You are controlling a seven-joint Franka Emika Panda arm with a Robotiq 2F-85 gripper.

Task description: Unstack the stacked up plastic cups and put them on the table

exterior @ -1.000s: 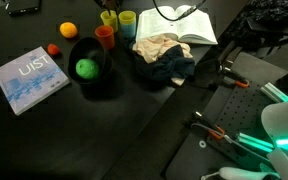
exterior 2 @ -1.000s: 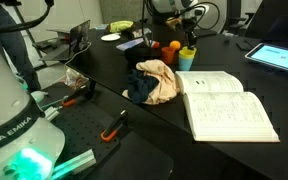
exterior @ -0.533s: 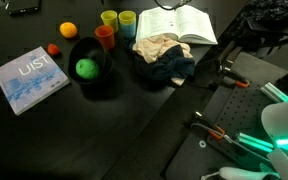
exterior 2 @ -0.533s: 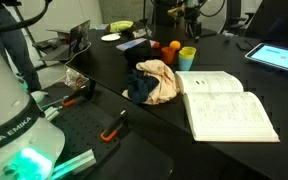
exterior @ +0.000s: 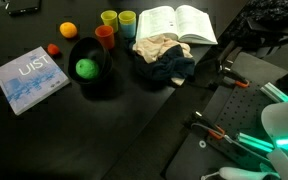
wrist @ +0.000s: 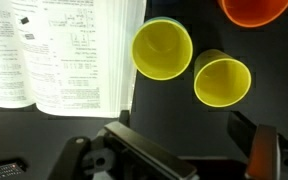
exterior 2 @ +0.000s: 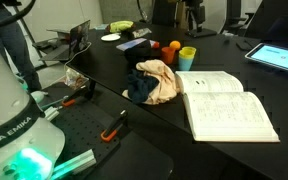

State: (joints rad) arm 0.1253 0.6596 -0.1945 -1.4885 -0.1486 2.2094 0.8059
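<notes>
Three plastic cups stand apart on the black table [exterior: 134, 110]: a yellow cup [exterior: 108, 18], a blue-green cup [exterior: 127, 19] and an orange cup [exterior: 105, 37]. From the wrist view I look down into the blue-green cup with its yellow inside [wrist: 162, 48], the yellow cup [wrist: 222, 82] and the orange cup [wrist: 256, 10]. My gripper [wrist: 197, 142] hangs above them, open, with nothing between its fingers. It shows dimly at the top of an exterior view [exterior 2: 192, 16], above the blue-green cup [exterior 2: 187, 58].
An open book [exterior: 179, 24] lies right beside the cups, with a crumpled cloth [exterior: 162, 55] in front of it. A black bowl [exterior: 102, 82] holds a green ball [exterior: 85, 68]. An orange fruit [exterior: 68, 30] and a grey-blue book [exterior: 29, 78] lie further along.
The gripper has opened, let go of the yellow cup on the table and risen up away from the cups.
</notes>
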